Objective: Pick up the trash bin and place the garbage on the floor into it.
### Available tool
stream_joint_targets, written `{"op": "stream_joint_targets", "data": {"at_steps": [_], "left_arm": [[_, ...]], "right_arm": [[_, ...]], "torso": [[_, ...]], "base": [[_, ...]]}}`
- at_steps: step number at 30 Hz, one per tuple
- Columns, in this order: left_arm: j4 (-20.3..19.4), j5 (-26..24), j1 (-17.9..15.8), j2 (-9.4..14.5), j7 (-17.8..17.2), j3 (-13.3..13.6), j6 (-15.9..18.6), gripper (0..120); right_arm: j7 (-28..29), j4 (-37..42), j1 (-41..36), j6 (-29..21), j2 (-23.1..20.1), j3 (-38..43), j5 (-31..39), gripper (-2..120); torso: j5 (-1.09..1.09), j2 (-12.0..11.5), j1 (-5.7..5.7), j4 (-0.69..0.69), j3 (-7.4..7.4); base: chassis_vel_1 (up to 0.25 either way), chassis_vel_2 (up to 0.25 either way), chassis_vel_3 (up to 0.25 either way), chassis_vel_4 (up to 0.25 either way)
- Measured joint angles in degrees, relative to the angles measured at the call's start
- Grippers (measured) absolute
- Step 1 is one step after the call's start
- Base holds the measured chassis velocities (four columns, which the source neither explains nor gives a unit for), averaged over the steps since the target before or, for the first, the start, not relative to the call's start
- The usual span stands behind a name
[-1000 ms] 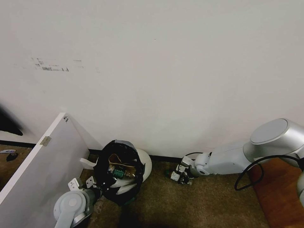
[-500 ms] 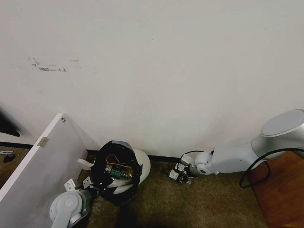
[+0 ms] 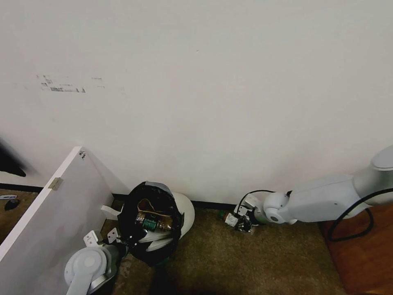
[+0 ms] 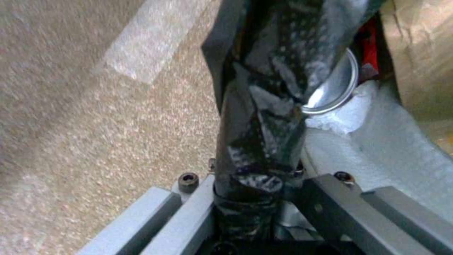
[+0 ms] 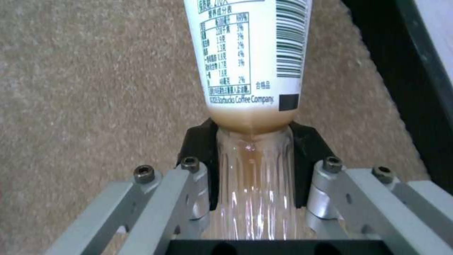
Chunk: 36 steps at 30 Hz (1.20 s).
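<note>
At about 7 o'clock of the head view, the left hand (image 3: 123, 247) gripped the near rim of the trash bin (image 3: 152, 223), which tilted open toward the camera beside a white panel (image 3: 49, 221); a bottle, slippers and a brown bag lay inside. At 5 o'clock the right hand (image 3: 241, 221) sat low over the floor (image 3: 254, 262) by the wall. Left wrist view: fingers (image 4: 189, 212) closed on the black bag (image 4: 264, 117) at the rim, with a red can (image 4: 337, 83) inside. Right wrist view: black pads (image 5: 200, 148) clamped a ribbed bottle (image 5: 252, 88) with a white label.
</note>
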Motion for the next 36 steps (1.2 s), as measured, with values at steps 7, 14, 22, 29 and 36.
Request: {"op": "stream_joint_targets", "data": {"at_steps": [7,14,22,29,36], "left_arm": [[-2.6,1.2,1.5,-0.2,-2.7,0.7,-0.3,0],[-5.1,1.6,3.0,0.0,-4.6,0.8,-0.3,0],[-7.6,0.9,3.7,0.0,-6.3,1.0,0.0,0],[-9.9,0.4,4.8,0.1,-7.2,1.6,0.2,0],[-11.7,0.4,6.2,0.5,-7.6,1.9,0.4,0]], "right_arm": [[0.5,1.8,0.8,-0.1,2.2,0.7,-0.5,26],[0.7,4.6,2.0,-0.2,5.0,1.5,-1.7,26],[0.6,6.5,2.7,-0.3,7.0,2.3,-2.5,26],[0.4,9.1,4.3,-0.3,9.8,2.6,-3.5,26],[0.1,11.7,6.2,-0.3,12.6,2.4,-4.5,26]], "torso": [[0.01,0.0,0.00,0.04,0.00],[0.03,0.0,0.00,0.08,0.01],[0.04,0.0,0.00,0.10,0.01],[0.03,0.0,0.00,0.07,0.00],[0.03,0.0,-0.01,0.07,0.00]], "base": [[0.000,0.000,0.000,0.000],[0.000,0.000,0.000,0.000],[0.000,0.000,0.000,0.000],[0.000,0.000,0.000,0.000],[0.000,0.000,0.000,0.000]]}}
